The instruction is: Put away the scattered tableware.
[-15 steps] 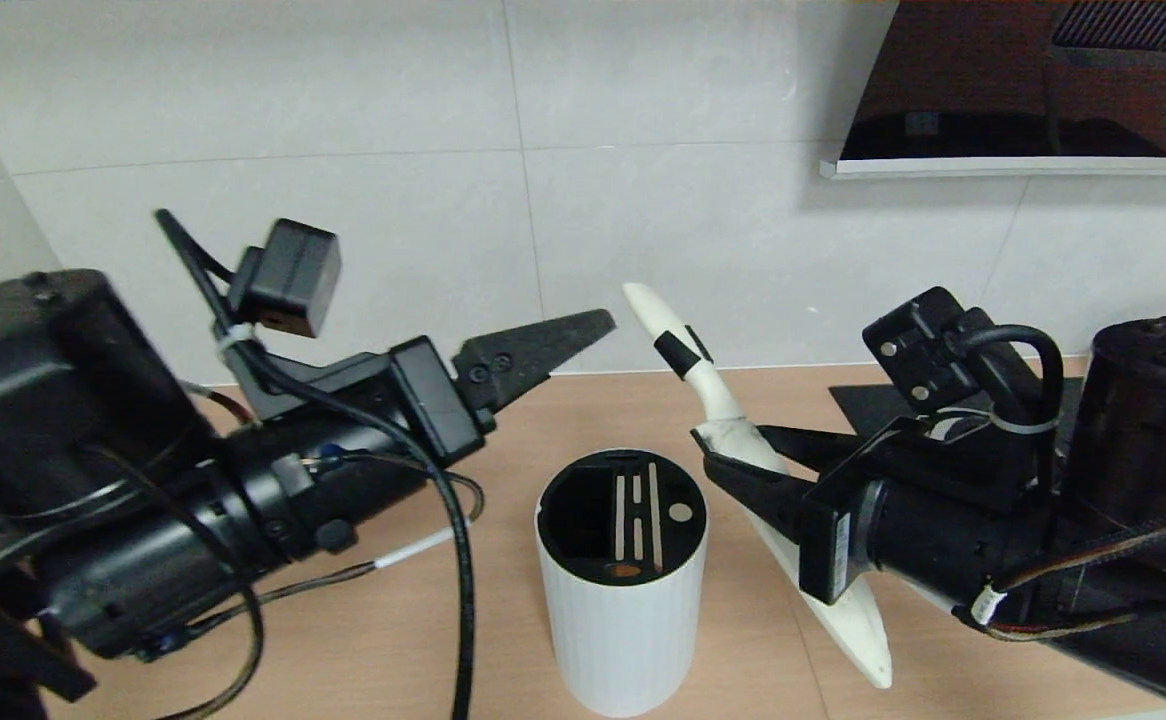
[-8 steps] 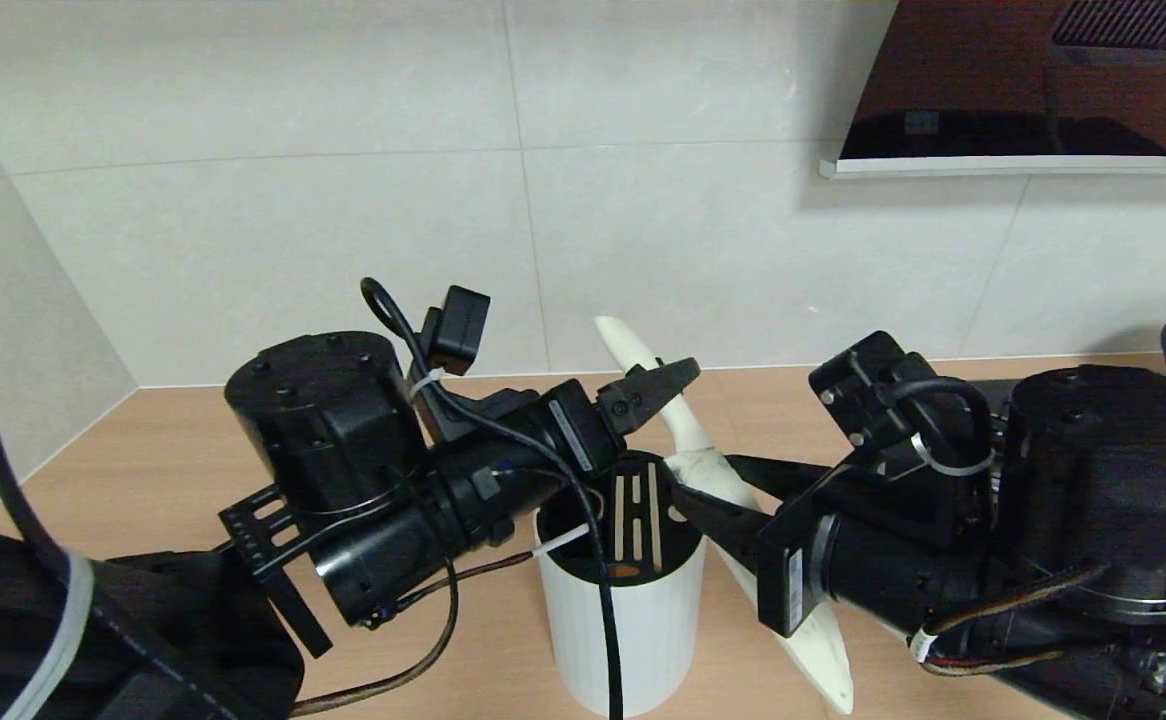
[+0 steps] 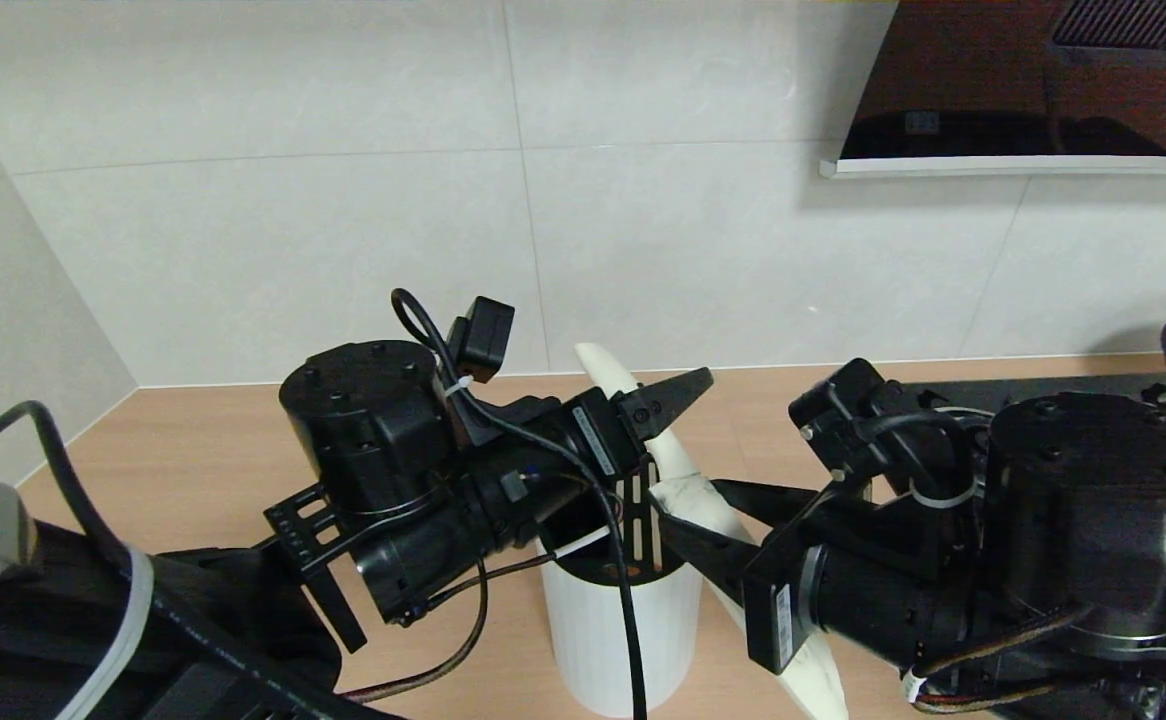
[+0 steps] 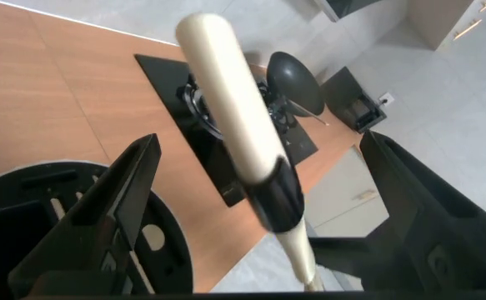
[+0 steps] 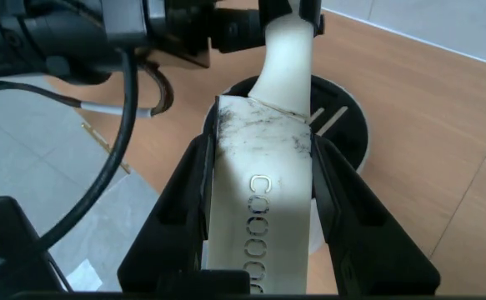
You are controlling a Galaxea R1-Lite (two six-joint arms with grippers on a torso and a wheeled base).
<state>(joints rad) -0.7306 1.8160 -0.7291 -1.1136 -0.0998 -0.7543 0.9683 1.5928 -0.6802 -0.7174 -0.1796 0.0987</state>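
Right gripper [image 5: 263, 162] clamps the cream-white knife [image 3: 605, 372] by its blade, handle toward 11 o'clock; left gripper [image 4: 259, 179] splayed around the handle, above the white ribbed cylindrical holder [image 3: 608, 640].

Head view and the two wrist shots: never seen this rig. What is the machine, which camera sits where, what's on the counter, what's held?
It is a robot with two arms, each ending in a pincer. The head view comes from a camera on its head, looking down at a wooden counter. The other two come from a camera on each wrist, looking along that arm's pincer. On the counter stands a white holder with a black slotted top. The right pincer is shut on the blade of a white knife, held tilted close to the holder's top. The left pincer is open, with a finger on each side of the knife's handle.
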